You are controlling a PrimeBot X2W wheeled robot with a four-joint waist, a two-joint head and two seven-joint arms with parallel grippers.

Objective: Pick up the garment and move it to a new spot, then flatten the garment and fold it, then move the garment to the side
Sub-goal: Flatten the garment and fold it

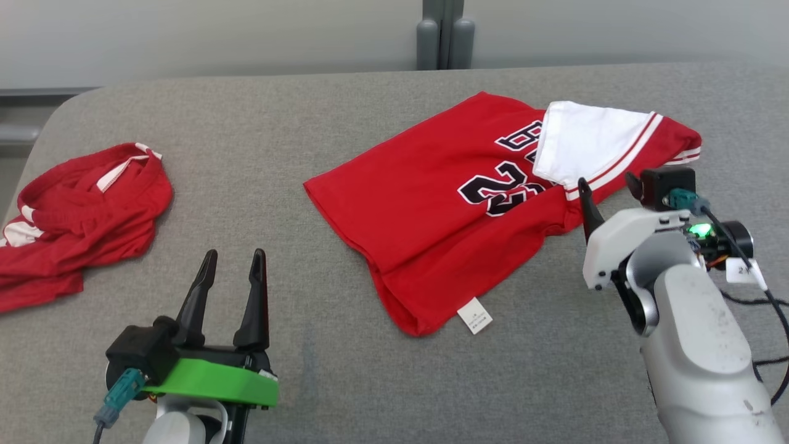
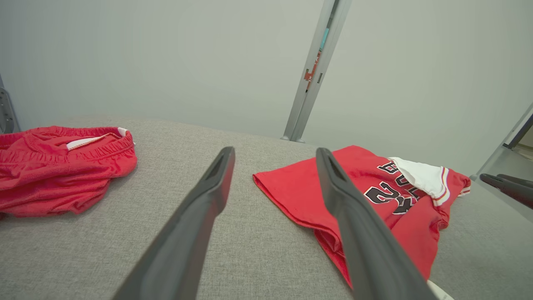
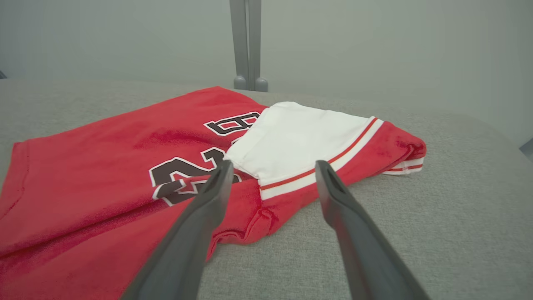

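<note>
Well left of the jersey (image 1: 419, 209), by the table (image 1: 277, 123) edge: crumpled red shorts (image 1: 80, 216). Left of the jersey, nearer the robot: left pincer (image 1: 235, 254), spread wide, empty, over bare table, apart from any cloth. Mid-table: the jersey itself, red, mostly flat, black number up, hem end leftward, white label (image 1: 475, 316) poking out at the near corner. On the jersey's right part: white panel (image 1: 585, 139) with red stripe, folded back over the lettering. At the jersey's near right edge: right pincer (image 1: 605, 182), spread wide, pinching nothing, tips either side of the striped band; not touching it. Beyond the jersey: grey post (image 1: 445, 34).
</note>
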